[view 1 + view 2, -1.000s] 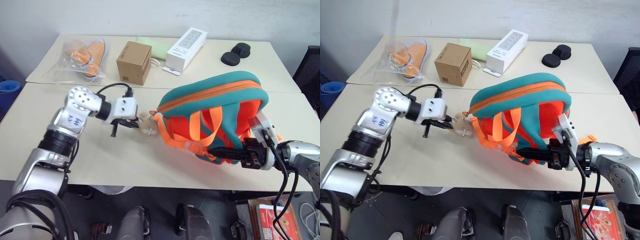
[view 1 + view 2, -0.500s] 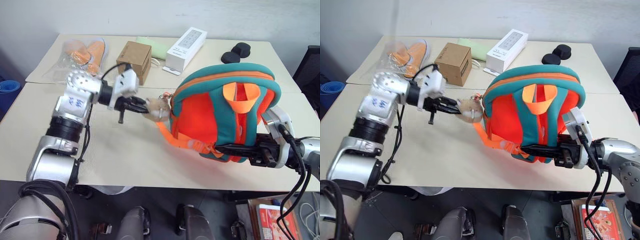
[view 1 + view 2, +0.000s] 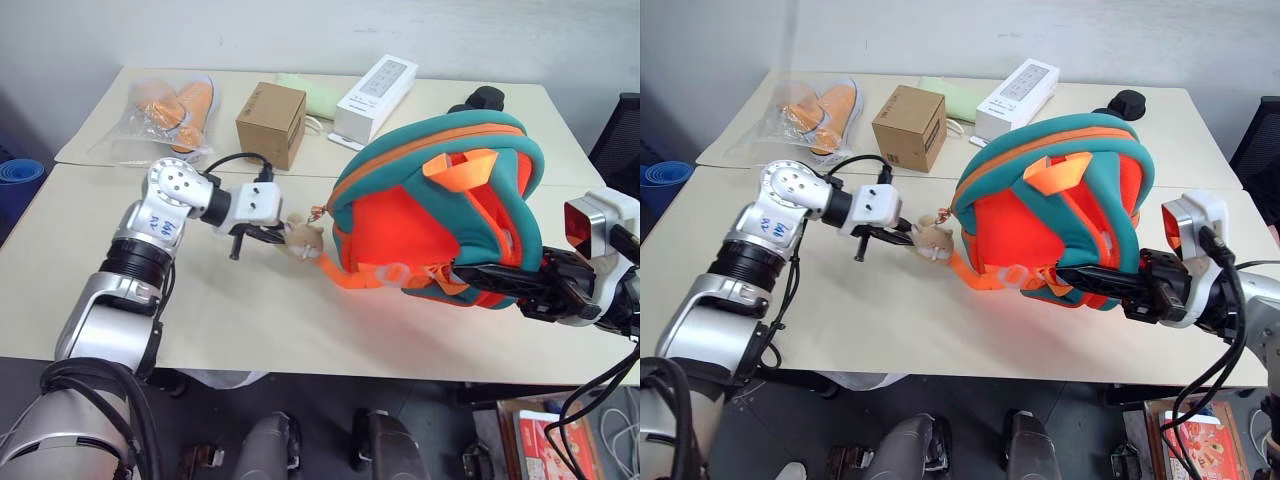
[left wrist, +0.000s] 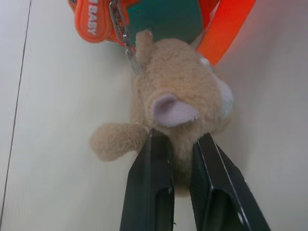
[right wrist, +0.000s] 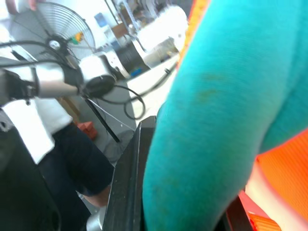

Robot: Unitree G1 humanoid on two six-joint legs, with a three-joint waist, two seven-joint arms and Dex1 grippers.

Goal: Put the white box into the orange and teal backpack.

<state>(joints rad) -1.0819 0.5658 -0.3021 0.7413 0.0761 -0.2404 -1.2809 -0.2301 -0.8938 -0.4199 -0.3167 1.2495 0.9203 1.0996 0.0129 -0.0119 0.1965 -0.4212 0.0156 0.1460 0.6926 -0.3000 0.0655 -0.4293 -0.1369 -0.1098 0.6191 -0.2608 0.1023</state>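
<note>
The orange and teal backpack (image 3: 440,210) is held up off the table, its orange back panel and straps facing me. My right gripper (image 3: 465,272) is shut on the backpack's lower teal edge (image 5: 216,96) from the right. My left gripper (image 3: 283,238) is shut on the tan plush toy (image 4: 183,96), which hangs by a small chain from the backpack's left side, just above the tabletop. The white box is at the back of the table.
At the back of the table stand a brown cardboard cube (image 3: 270,123), the long white box with a grey panel (image 3: 376,86), bagged orange shoes (image 3: 170,108), a pale green item (image 3: 310,92) and black round pieces (image 3: 480,98). A dark chair (image 3: 620,130) is at far right.
The backpack has been lifted higher, and its top has tipped back. My right gripper rose with it. My left gripper, still on the plush toy, went up and came back down.
</note>
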